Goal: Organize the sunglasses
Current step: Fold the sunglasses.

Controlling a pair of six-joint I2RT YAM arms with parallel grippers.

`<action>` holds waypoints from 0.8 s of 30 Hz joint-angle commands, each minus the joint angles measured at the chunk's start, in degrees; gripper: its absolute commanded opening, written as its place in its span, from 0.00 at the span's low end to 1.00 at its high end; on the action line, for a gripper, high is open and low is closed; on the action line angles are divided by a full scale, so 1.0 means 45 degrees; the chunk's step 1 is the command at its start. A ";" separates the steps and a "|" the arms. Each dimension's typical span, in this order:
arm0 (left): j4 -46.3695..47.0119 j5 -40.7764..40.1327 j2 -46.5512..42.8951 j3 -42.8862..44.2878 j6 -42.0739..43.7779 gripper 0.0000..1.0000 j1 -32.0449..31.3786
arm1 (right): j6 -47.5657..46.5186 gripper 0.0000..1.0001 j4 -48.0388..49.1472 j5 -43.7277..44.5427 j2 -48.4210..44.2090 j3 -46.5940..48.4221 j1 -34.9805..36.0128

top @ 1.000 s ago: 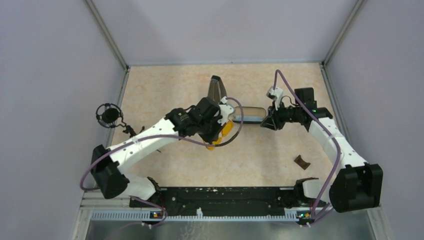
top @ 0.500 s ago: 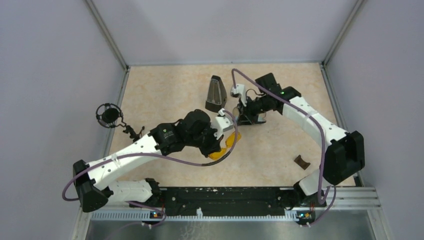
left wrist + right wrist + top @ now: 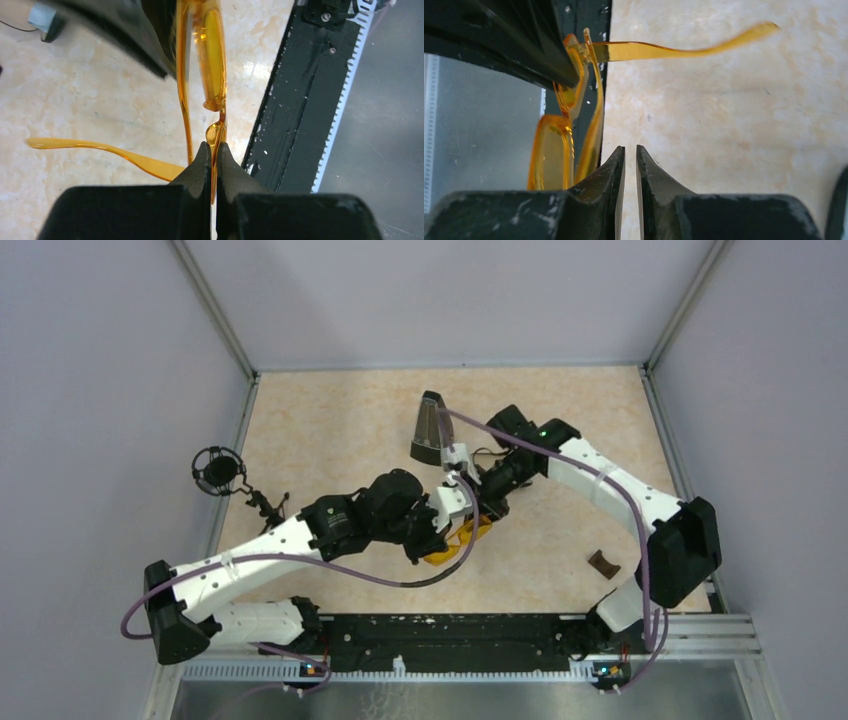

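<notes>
The sunglasses (image 3: 458,539), with translucent orange-yellow lenses and thin orange arms, hang above the table near its middle front. My left gripper (image 3: 443,527) is shut on them. In the left wrist view the jaws (image 3: 213,146) pinch the frame's rim below a lens (image 3: 212,55), and one arm (image 3: 100,150) sticks out to the left. My right gripper (image 3: 488,502) sits right beside the glasses, from the far right. In the right wrist view its jaws (image 3: 630,148) are shut to a thin gap with nothing between them. The lens (image 3: 553,152) is just to their left, and the unfolded arm (image 3: 684,47) is above.
A dark wedge-shaped object (image 3: 431,427) stands behind the grippers. A small brown piece (image 3: 603,563) lies at the right front. A round black stand (image 3: 218,470) is at the left edge. A black rail (image 3: 450,633) runs along the front. The black case is hidden.
My right arm swung left and forward from the case to the sunglasses. My left gripper carried the sunglasses slightly nearer and right. The case is now hidden under the right arm.
</notes>
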 commanded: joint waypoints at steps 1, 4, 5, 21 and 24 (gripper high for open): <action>0.1201 -0.0388 -0.0419 -0.0306 0.0386 0.00 0.0158 | -0.0213 0.15 -0.0540 -0.1360 0.0002 0.1272 -0.2164; 0.1201 -0.0426 -0.0535 -0.0494 0.0582 0.00 0.0134 | 0.1269 0.19 0.1167 -0.1021 -0.0262 0.1098 -0.3195; 0.1201 -0.0424 -0.0583 -0.0542 0.0658 0.00 0.0125 | 0.2079 0.19 0.2112 -0.0526 -0.0460 0.0744 -0.3361; 1.0557 -0.2210 -0.4355 -0.3892 -0.4187 0.00 0.0099 | 1.2296 0.21 1.5428 -0.1216 -0.1356 -0.5517 -0.3507; 1.2673 -0.2280 -0.4635 -0.4782 -0.4998 0.00 0.0082 | 1.5019 0.23 1.8743 -0.2520 -0.0793 -0.5939 -0.3492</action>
